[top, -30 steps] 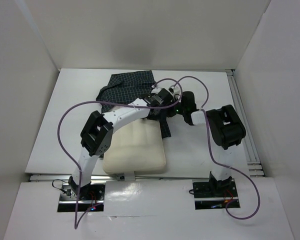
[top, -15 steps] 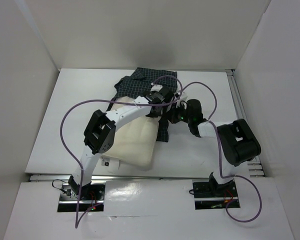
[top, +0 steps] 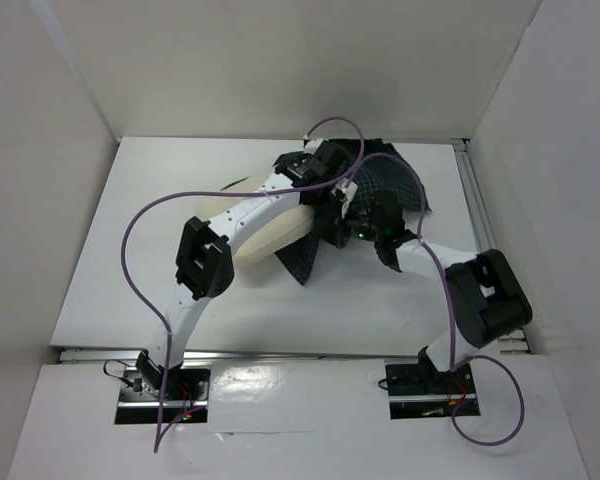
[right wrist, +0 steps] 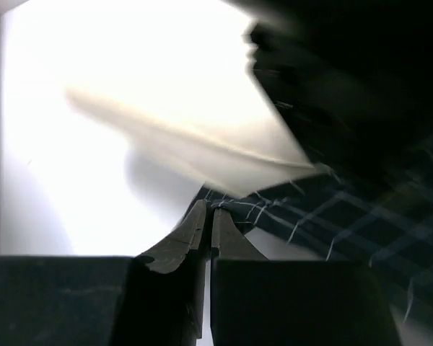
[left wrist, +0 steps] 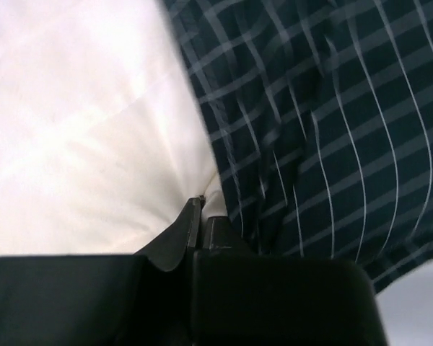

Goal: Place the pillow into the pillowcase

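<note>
pillow hauled off the near edge to the rear middle, one end now at the mouth of the pillowcase, which has swung right. left gripper pinched shut on the pillow corner; right gripper clamped on the pillowcase hem. insertion likely starting.

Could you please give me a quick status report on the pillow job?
Left gripper shut on pillow edge. Right gripper shut on pillowcase hem. Pillow mostly outside, one end at the opening. A cable loops over the case.

Arms outstretched, left tool pinched (tips meeting), right tool seemingly likewise
</note>
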Controlling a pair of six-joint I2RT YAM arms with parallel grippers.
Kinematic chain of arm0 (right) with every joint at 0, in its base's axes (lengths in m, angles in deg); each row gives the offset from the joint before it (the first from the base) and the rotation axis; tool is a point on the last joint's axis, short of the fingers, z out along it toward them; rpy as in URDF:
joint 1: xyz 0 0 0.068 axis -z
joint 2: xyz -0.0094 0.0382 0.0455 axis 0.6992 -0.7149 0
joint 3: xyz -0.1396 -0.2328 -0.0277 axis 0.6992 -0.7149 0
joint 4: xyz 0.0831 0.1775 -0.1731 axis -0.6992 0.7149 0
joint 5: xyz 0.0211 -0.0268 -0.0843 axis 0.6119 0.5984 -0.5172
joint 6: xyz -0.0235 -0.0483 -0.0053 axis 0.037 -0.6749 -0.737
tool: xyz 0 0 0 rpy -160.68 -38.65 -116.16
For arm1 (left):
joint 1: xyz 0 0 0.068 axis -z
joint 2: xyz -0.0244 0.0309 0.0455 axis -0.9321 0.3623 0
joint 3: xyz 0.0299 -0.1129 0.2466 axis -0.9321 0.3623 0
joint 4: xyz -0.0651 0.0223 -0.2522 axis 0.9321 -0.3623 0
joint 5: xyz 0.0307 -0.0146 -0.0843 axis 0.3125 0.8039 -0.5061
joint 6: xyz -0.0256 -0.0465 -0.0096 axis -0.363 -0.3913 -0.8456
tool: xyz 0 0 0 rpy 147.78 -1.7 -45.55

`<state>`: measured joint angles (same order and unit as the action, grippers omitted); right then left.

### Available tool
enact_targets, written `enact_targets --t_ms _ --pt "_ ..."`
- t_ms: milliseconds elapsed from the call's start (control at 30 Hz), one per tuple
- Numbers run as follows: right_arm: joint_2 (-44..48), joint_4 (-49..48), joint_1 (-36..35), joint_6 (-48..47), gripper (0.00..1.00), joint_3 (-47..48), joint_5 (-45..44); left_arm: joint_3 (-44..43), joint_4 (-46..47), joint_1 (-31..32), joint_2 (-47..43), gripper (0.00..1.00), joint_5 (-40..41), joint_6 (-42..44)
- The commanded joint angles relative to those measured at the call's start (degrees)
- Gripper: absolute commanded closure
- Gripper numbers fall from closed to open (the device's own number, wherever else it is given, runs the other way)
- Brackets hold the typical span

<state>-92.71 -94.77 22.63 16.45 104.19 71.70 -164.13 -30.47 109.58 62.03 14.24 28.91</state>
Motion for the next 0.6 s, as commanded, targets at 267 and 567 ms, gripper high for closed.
enact_targets --t_ms 267,567 --pt "-10.5 10.9 -7.8 -8.4 1.0 7.8 20.8 1.1 13.7 -1.7 0.6 1.0 -2.8 -4.2" --pt "1.1 20.1 -5.5 -4.2 0.28 7.8 -2.2 21.6 16.4 -2.8 -18.4 0.04 -4.5 0.9"
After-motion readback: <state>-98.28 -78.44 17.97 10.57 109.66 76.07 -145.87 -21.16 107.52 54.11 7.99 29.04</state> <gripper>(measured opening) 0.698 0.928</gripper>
